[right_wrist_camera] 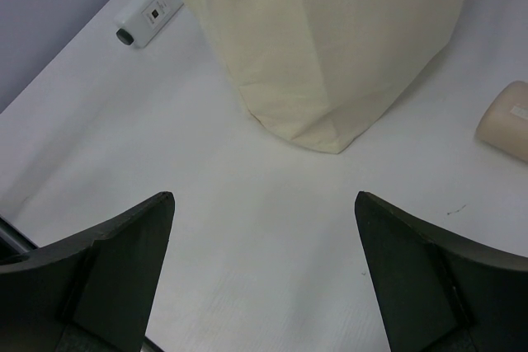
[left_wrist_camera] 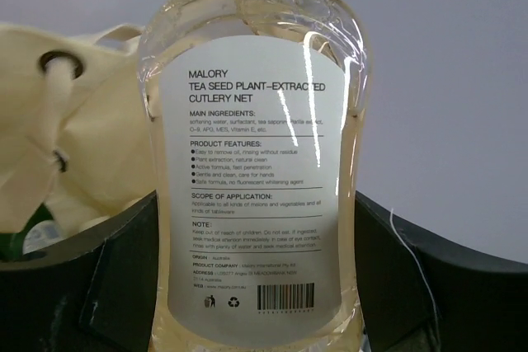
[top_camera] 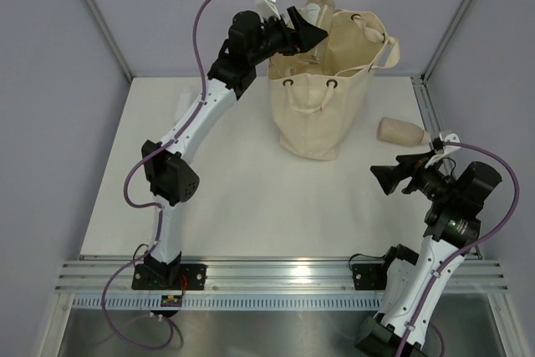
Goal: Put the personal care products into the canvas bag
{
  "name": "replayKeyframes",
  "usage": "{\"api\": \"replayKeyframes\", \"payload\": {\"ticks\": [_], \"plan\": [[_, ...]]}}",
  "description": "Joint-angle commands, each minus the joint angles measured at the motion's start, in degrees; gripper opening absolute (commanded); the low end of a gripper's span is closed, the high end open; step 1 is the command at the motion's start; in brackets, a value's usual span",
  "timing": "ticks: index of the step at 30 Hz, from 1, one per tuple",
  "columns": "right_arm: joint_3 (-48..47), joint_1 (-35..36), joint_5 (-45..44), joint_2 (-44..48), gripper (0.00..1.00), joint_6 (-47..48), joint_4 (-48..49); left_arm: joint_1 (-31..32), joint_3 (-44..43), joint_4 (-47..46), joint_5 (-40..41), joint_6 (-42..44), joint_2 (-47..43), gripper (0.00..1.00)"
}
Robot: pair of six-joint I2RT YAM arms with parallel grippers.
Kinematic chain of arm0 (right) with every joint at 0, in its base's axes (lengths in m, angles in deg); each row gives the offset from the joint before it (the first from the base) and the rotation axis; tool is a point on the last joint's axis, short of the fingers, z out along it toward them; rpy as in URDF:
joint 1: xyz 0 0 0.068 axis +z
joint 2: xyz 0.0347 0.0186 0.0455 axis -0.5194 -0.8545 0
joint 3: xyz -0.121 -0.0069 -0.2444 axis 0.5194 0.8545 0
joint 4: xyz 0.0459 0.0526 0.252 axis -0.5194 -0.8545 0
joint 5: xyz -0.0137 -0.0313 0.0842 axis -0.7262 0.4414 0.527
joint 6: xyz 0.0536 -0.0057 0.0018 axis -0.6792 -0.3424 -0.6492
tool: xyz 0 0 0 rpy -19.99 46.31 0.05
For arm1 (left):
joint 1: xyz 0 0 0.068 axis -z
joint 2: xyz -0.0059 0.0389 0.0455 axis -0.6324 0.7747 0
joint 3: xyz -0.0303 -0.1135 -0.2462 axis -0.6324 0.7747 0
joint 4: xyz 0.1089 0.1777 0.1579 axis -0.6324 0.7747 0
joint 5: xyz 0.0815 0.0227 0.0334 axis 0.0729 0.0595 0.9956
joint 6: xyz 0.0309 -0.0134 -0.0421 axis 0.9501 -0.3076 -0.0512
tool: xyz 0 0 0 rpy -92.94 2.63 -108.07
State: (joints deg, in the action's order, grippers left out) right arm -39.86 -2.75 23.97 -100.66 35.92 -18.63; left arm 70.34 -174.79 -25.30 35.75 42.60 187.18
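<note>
The left hand (top_camera: 308,35) is clamped on a clear bottle (left_wrist_camera: 256,162) of pale yellow liquid, one black finger on each side of its lower body. It holds the bottle upright at the open mouth of the canvas bag (top_camera: 322,98). The bag stands near the middle of the desk's (top_camera: 251,206) far edge, with its mouth open. The overhead view shows the bottle's top and much of its body past the hand. The left wrist view shows its back label (left_wrist_camera: 252,179), which reads "MALORY TEA SEED PLANT-EXTRACTED CUTLERY NET". Below that come the headings "MAIN INGREDIENTS", "PRODUCT FEATURES", "SCOPE OF APPLICATION" and "NOTE", with a barcode at the foot. The smaller print can partly be read. To the left of the bottle in that view are cream canvas and a dark eyelet (left_wrist_camera: 58,59) of the bag. The right hand (top_camera: 389,177) has its jaws wide apart and grips nothing. It hovers over the desk's right side and faces the bag. A peach bottle (top_camera: 401,131) lies on its side near the right edge, beyond this hand and to the right of the bag. The right wrist view also shows a small white item (right_wrist_camera: 148,22), possibly a tube with a dark end. It lies on the desk beyond the bag's left side, toward the far left corner.
</note>
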Motion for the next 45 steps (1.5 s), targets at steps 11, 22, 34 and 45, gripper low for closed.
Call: {"api": "replayKeyframes", "payload": {"ticks": [11, 22, 34, 45], "plan": [[1.0, -0.7, 1.9, 1.7, 0.99, -1.4, 3.6, 2.8, 10.7, -4.7, 1.8, 13.1, -4.8, 0.53], [-10.3, -0.6, -0.5, -13.1, 0.99, 11.0, -12.3, 2.7, 18.0, 1.0, -1.3, 16.9, -12.0, 0.94], [-33.4, 3.1, -27.0, -35.6, 1.0, 29.1, -23.2, -0.4, 20.2, 8.5, 2.8, 23.6, -22.9, 0.99], [-45.3, 18.3, -51.0, -58.3, 0.99, 64.4, -32.8, -3.8, 60.1, 10.7, 11.5, 30.6, -60.4, 0.99]]}}
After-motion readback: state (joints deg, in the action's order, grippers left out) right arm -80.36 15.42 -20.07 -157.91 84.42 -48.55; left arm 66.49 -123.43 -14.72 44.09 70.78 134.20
